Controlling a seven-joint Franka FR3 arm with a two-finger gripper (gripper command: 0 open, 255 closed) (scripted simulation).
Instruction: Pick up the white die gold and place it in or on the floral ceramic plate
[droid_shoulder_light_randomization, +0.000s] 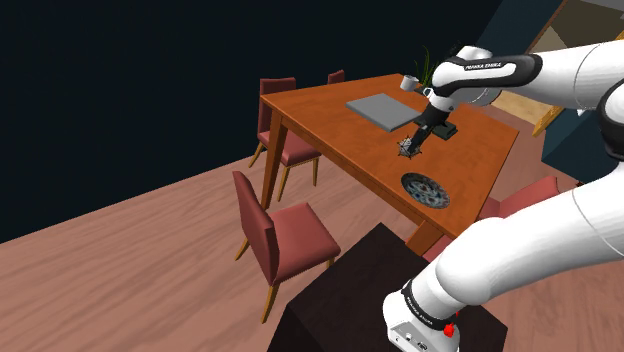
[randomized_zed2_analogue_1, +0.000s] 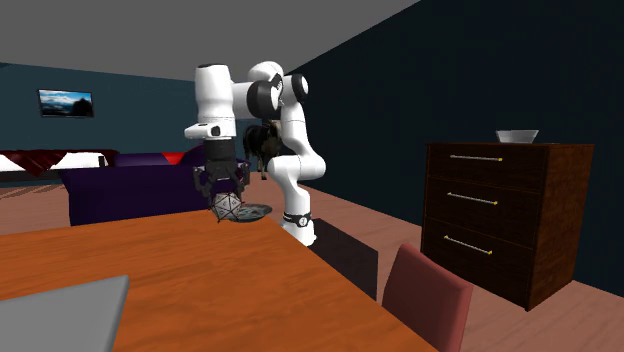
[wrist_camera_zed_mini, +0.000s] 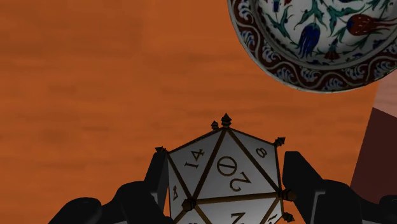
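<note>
**White die clasped in the black claw, beside the floral plate**

White die (wrist_camera_zed_mini: 222, 175), a twenty-faced solid with dark gold-toned edges and a small spike at each corner, sits between the two black fingers (wrist_camera_zed_mini: 299, 181) of the gripper (wrist_camera_zed_mini: 226, 179), which press its opposite sides and hold it.

Hard to make out:
- In the wrist view the part of the die nearest the hand is cut off by the picture's edge, and the fingers cover its flanks.
- The floral plate (wrist_camera_zed_mini: 299, 70) is cut off there too; part of its scalloped rim and blue, green and red flowers show.
- In the shoulder view the die (droid_shoulder_light_randomization: 408, 149) is a small spiky speck under the gripper (droid_shoulder_light_randomization: 412, 141), its numbers unreadable.
- In the second exterior view the die (randomized_zed2_analogue_1: 226, 208) and gripper (randomized_zed2_analogue_1: 226, 200) stand far off, with the plate (randomized_zed2_analogue_1: 252, 212) just beside them.
- Whether the die touches the orange-brown table (wrist_camera_zed_mini: 95, 95) or hangs just above it cannot be told.

Being nearly round, the die has no long axis. Its face marked 20 turns toward the wrist camera, flanked by 14 and 8, and one spiked corner points away from the hand, past the fingertips.

In the shoulder view the plate (droid_shoulder_light_randomization: 404, 186) lies on the table (droid_shoulder_light_randomization: 330, 110) near the die, toward the stand, and a grey slab (droid_shoulder_light_randomization: 380, 108) lies on the die's far side.
</note>
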